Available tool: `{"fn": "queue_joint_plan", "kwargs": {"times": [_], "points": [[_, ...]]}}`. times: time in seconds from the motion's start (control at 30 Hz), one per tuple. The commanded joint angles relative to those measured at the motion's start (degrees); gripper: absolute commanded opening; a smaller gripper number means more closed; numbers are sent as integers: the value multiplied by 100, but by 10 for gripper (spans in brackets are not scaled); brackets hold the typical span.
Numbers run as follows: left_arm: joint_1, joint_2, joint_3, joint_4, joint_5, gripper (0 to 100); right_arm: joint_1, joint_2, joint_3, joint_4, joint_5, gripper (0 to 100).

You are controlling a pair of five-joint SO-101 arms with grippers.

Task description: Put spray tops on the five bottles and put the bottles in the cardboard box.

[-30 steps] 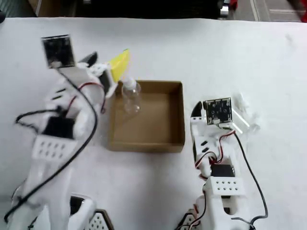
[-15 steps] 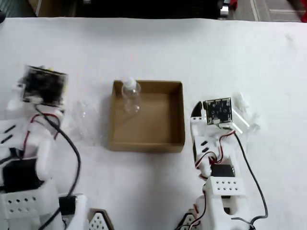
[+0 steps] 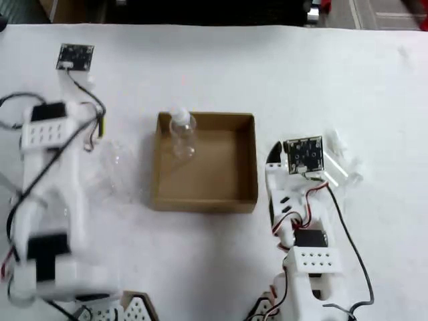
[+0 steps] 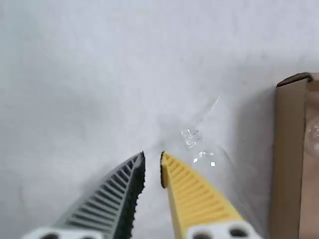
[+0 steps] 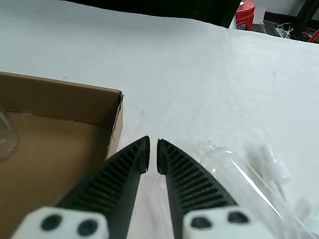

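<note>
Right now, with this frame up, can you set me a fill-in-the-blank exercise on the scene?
1. The cardboard box holds exactly ___ bottle.
2. Another clear bottle lies on the table on the ___ arm's side of the box.
3. The right hand is shut and grips ___.
Missing words: one; left; nothing.

Robot lab or workshop: white-covered bench [image 3: 267, 60], red stool [image 5: 245, 9], loose cables [image 5: 283, 31] behind.
</note>
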Motion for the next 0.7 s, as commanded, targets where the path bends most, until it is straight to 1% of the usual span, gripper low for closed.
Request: {"fn": "queue_joint_plan", "kwargs": {"times": [0.0,0.1,0.17,0.33,0.53,0.67], "points": [[75,1525,-1644,659,1134,135,57,-57,-53,-110,9,18],[92,2176,-2268,1046,2127,216,31,-57,-53,-110,9,18],[92,2527,-2620,1248,2497,238,31,-57,-53,-110,9,18],[92,3064,-3235,1275,2769,234,31,-57,-53,-110,9,18],[48,3486,-3305,1363,2822,232,31,-57,-53,-119,9,18],[101,3626,-3358,1556,2822,186,31,-57,-53,-119,9,18]]}}
